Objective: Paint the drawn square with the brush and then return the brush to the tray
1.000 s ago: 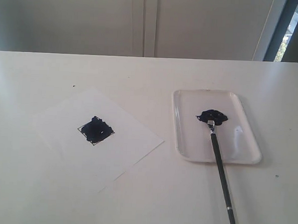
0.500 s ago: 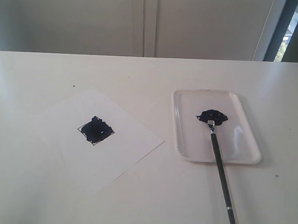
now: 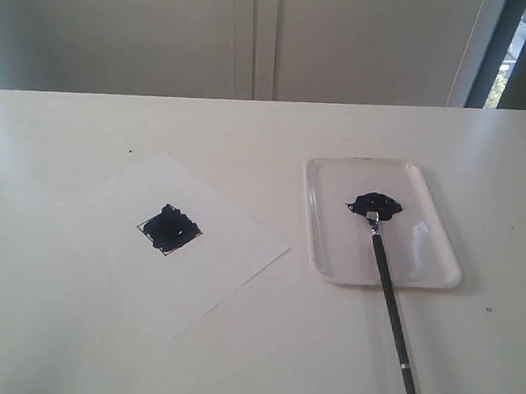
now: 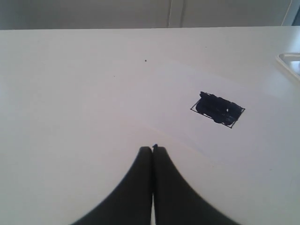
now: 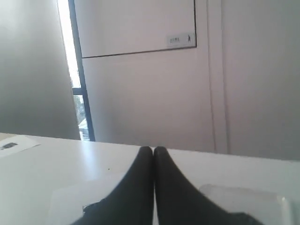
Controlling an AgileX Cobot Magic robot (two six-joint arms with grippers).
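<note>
Left gripper [image 4: 153,149] is hanging with its jaws pressed together, holding nothing. The drawn square [image 4: 217,108] is lying ahead of it on the paper sheet [image 3: 226,222], filled with dark paint. Further right, the tray [image 3: 331,253] is carrying the brush [image 3: 389,292], its head resting at the black paint blob [image 3: 375,204] and its handle running out over the near rim onto the white table [image 3: 62,328]. Right gripper [image 5: 153,150], likewise closed and empty, is looking the nearer arm to it. Pale wall panels [image 3: 359,43] are backing the room.
</note>
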